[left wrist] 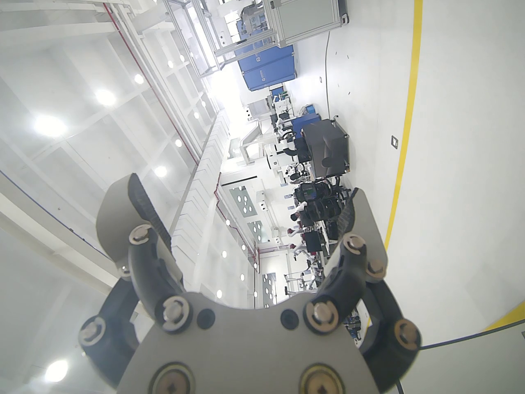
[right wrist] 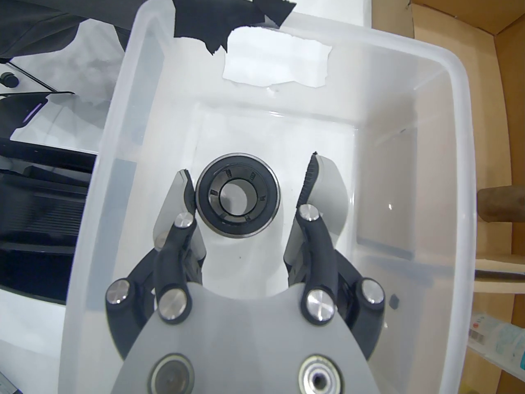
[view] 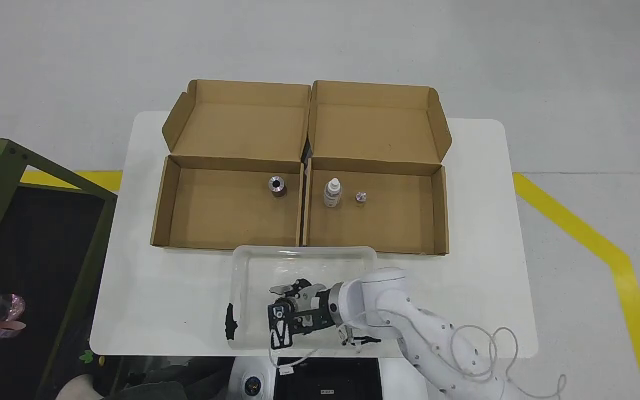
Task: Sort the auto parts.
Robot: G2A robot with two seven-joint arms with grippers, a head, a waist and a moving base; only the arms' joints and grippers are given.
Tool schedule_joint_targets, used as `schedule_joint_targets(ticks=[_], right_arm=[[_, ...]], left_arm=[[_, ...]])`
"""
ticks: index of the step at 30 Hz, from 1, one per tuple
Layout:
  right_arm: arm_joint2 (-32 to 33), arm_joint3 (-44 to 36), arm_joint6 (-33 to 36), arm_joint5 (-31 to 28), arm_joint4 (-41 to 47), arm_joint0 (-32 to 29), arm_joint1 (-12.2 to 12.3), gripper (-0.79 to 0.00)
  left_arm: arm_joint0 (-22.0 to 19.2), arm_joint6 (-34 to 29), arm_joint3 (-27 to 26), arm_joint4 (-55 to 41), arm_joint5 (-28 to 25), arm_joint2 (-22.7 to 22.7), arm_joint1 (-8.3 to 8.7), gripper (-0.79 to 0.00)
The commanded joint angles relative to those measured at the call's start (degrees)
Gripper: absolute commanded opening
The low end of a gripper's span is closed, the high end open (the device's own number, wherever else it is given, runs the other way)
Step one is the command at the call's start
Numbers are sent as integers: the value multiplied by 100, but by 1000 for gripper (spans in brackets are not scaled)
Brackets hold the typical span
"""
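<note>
- Jaws of the right arm hang over a clear rectangular plastic bin [view: 305, 249] at the near edge of the white table [view: 480, 260], top view. Beyond it lie two open brown cardboard boxes: one [view: 215, 205] holds a silver metal ring [view: 273, 184], the other [view: 400, 210] a small white bottle-shaped part [view: 332, 191] and a small grey metal piece [view: 363, 197].
- Left wrist view: the left arm's jaws are spread wide and empty, pointing out into the hall and away from the table.
- Right wrist view: the right arm's jaws hang half open above a round black-and-silver bearing [right wrist: 238, 194] lying flat on the bin floor. Neither finger [right wrist: 180, 198] touches it; both are still well above it.
- The grasp appears to be the step in hand. Centring the bearing first should let both sides close evenly without pushing it aside, before a straight lift clear of the bin wall.
</note>
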Motion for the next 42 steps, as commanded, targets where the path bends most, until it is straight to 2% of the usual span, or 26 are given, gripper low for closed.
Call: schedule_joint_targets(ticks=[1,7,8,9,12,15,20,22,42], right_arm=[[-48,81,12,37,28,68,-12,-305],[-184,297,46,75,135,234,-43,-332],[-207,341,40,70,165,258,-48,-348],[-228,390,26,56,208,282,-53,-397],[-291,515,4,53,273,365,-69,-422],[-344,616,-52,62,337,447,-86,-480],[-401,675,-189,66,473,566,-108,-751],[-412,681,-251,50,528,607,-113,-785],[-221,436,-686,124,894,880,-81,-785]], left_arm=[[0,0,0,0,0,0,0,0],[0,0,0,0,0,0,0,0],[0,0,0,0,0,0,0,0],[0,0,0,0,0,0,0,0],[0,0,0,0,0,0,0,0],[0,0,0,0,0,0,0,0],[0,0,0,0,0,0,0,0],[0,0,0,0,0,0,0,0],[0,0,0,0,0,0,0,0]])
